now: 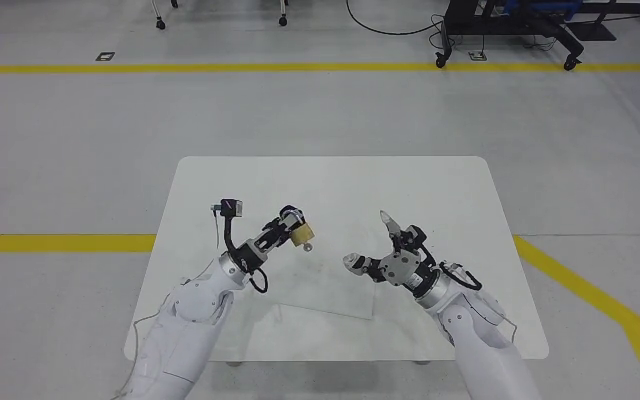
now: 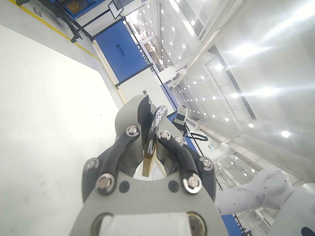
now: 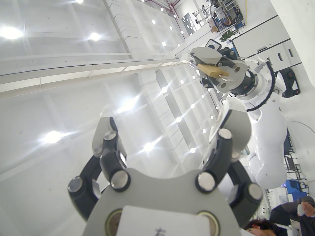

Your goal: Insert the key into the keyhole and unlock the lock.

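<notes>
My left gripper point(image 1: 292, 228) is held above the left half of the white table point(image 1: 450, 180), shut on a brass padlock point(image 1: 300, 235). In the left wrist view the padlock's brass body point(image 2: 148, 161) and silver shackle point(image 2: 157, 119) sit clamped between the fingers. From the right wrist view, the padlock point(image 3: 211, 70) shows farther off in the left gripper point(image 3: 209, 62), with a small silver key point(image 3: 225, 76) sticking out of its end. My right gripper point(image 1: 368, 241) hovers to the right of the lock, open and holding nothing, its fingers point(image 3: 106, 126) spread wide.
A faint clear flat piece point(image 1: 330, 295) lies on the table near the front edge, between the two arms. Yellow floor lines run past the table, and carts point(image 1: 510, 30) stand far behind it.
</notes>
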Controlling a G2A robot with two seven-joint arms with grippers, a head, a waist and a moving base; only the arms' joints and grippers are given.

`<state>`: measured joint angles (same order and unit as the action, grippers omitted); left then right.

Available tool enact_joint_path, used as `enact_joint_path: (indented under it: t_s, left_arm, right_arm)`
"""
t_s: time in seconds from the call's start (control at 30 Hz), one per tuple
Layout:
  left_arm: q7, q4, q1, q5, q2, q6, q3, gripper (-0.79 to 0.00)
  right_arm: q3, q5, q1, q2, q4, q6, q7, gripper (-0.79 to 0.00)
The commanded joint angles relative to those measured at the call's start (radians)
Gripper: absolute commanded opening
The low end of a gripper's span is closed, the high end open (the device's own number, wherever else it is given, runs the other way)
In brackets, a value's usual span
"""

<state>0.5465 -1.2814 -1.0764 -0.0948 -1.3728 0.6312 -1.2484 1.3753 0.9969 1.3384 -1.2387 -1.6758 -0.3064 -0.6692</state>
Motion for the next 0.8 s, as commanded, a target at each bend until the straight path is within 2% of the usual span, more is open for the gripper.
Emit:
enact_joint_path:
  t_s: [0.0, 0.1, 0.23, 0.4, 0.5, 0.53, 0.57, 0.6, 0.67, 0.7, 0.77]
  left_arm:
    - [0.042, -0.005, 0.003, 0.128, 0.004, -0.074, 0.028, -0.785]
    - [0.113, -0.005, 0.011, 0.296, 0.012, -0.141, 0.066, -0.785]
    - [0.153, 0.029, 0.023, 0.468, 0.018, -0.214, 0.107, -0.785]
    - [0.135, 0.069, 0.048, 0.493, 0.015, -0.236, 0.133, -0.785]
    - [0.169, 0.095, 0.080, 0.558, 0.017, -0.277, 0.151, -0.770]
    - [0.156, 0.098, 0.087, 0.580, 0.017, -0.293, 0.154, -0.551]
    - [0.140, 0.100, 0.089, 0.589, 0.017, -0.302, 0.156, -0.409]
    - [0.136, 0.103, 0.092, 0.597, 0.017, -0.308, 0.160, -0.225]
    - [0.133, 0.104, 0.097, 0.620, 0.018, -0.318, 0.164, -0.058]
    - [0.138, 0.103, 0.100, 0.630, 0.019, -0.324, 0.167, -0.009]
    - [0.133, 0.094, 0.103, 0.654, 0.020, -0.332, 0.173, 0.000]
  right_arm:
    - [0.000, 0.000, 0.000, 0.000, 0.000, 0.000, 0.000, 0.000]
    - [0.000, 0.000, 0.000, 0.000, 0.000, 0.000, 0.000, 0.000]
    - [0.000, 0.000, 0.000, 0.000, 0.000, 0.000, 0.000, 0.000]
    - [0.000, 0.000, 0.000, 0.000, 0.000, 0.000, 0.000, 0.000]
    - [0.000, 0.000, 0.000, 0.000, 0.000, 0.000, 0.000, 0.000]
    - [0.000, 0.000, 0.000, 0.000, 0.000, 0.000, 0.000, 0.000]
    - [0.000, 0.000, 0.000, 0.000, 0.000, 0.000, 0.000, 0.000]
    - [0.000, 0.000, 0.000, 0.000, 0.000, 0.000, 0.000, 0.000]
    - [0.000, 0.000, 0.000, 0.000, 0.000, 0.000, 0.000, 0.000]
    - [0.000, 0.000, 0.000, 0.000, 0.000, 0.000, 0.000, 0.000]
    - [0.000, 0.000, 0.000, 0.000, 0.000, 0.000, 0.000, 0.000]
